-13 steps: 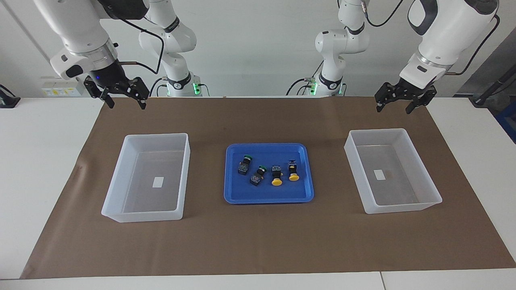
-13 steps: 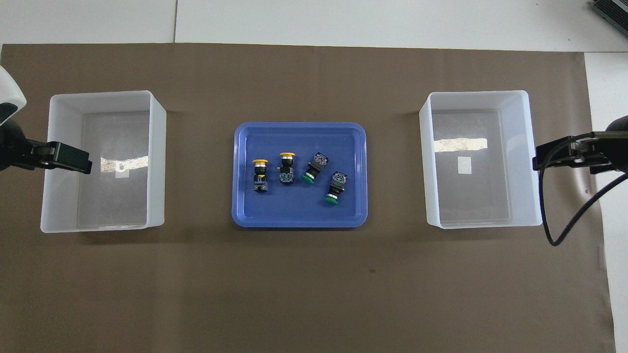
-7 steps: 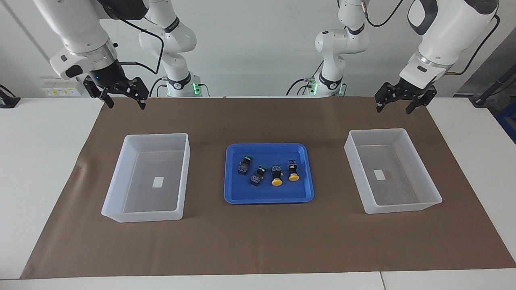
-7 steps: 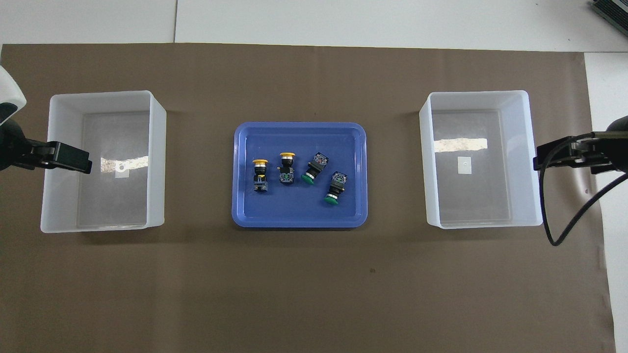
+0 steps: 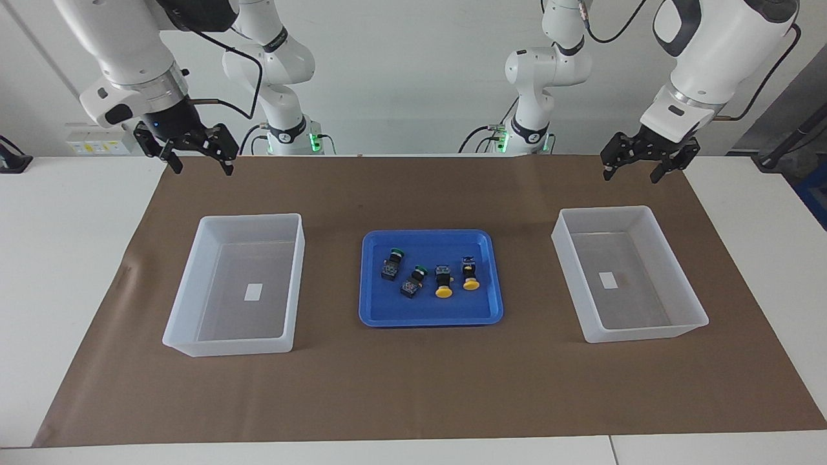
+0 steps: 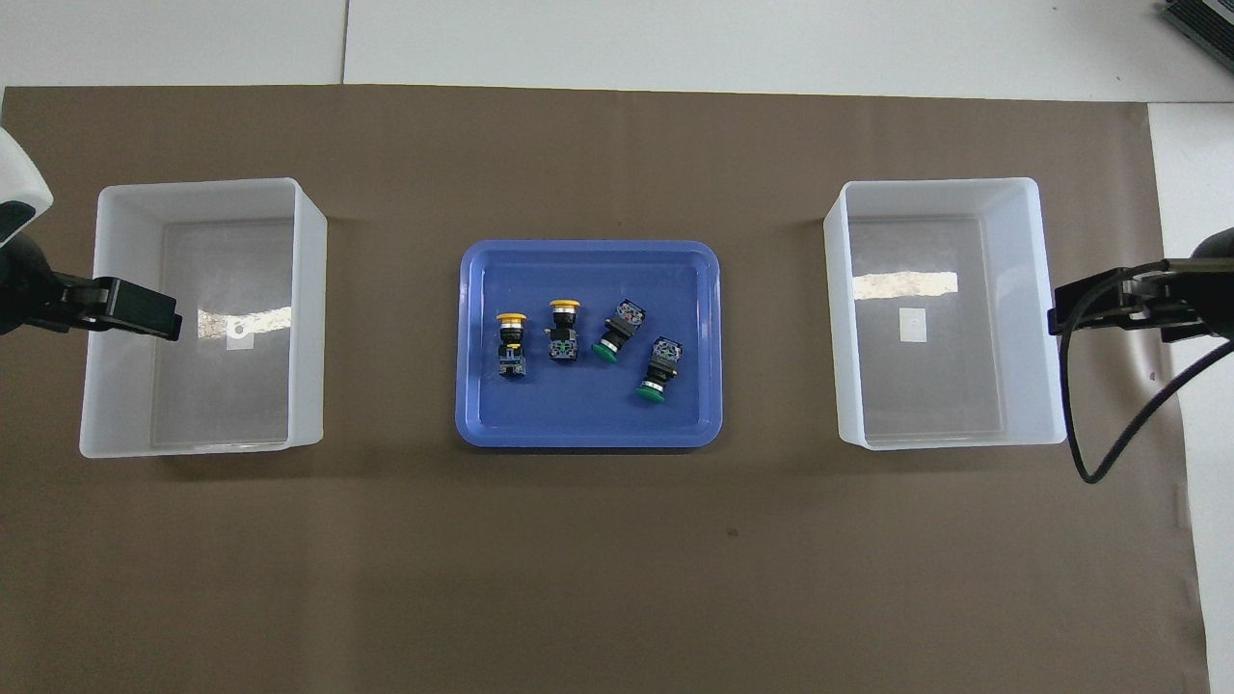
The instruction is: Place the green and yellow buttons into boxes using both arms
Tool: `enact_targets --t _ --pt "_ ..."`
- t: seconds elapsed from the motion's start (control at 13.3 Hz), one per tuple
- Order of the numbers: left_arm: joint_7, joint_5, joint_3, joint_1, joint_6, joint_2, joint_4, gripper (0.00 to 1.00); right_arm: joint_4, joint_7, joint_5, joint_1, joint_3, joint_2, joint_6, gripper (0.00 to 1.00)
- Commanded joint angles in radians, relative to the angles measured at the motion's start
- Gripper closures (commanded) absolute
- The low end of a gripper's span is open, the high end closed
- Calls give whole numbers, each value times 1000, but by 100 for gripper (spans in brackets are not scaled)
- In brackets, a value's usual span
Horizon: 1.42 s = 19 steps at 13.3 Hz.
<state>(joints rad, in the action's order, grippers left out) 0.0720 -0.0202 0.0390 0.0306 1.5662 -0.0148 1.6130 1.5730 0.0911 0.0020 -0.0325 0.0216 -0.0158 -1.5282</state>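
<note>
Two green buttons and two yellow buttons lie on their sides in the blue tray at mid-table. In the overhead view the yellow pair lies toward the left arm's end and the green pair toward the right arm's end. One empty box stands at the left arm's end, the other at the right arm's end. My left gripper and right gripper hang open and empty, raised over the mat by their boxes.
A brown mat covers the white table under everything. My two white arms with green-lit bases stand at the robots' edge of the table. The tray lies between the two boxes with bare mat around it.
</note>
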Motion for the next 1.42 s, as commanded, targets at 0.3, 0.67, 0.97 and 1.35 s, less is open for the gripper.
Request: enact_targets --t 0.3,0.67,0.97,1.35 --pt "-9 19 12 -2 -12 -28 27 0 18 -13 -5 6 -5 -16 0 0" --pt "-30 19 12 52 122 -45 103 0 27 -13 -5 6 -5 -23 2 0" --pt "-162 19 12 144 250 -36 195 0 29 -13 -5 6 -5 -23 2 0" --pt "-360 19 12 265 455 33 310 0 30 -13 -5 6 -5 -23 2 0"
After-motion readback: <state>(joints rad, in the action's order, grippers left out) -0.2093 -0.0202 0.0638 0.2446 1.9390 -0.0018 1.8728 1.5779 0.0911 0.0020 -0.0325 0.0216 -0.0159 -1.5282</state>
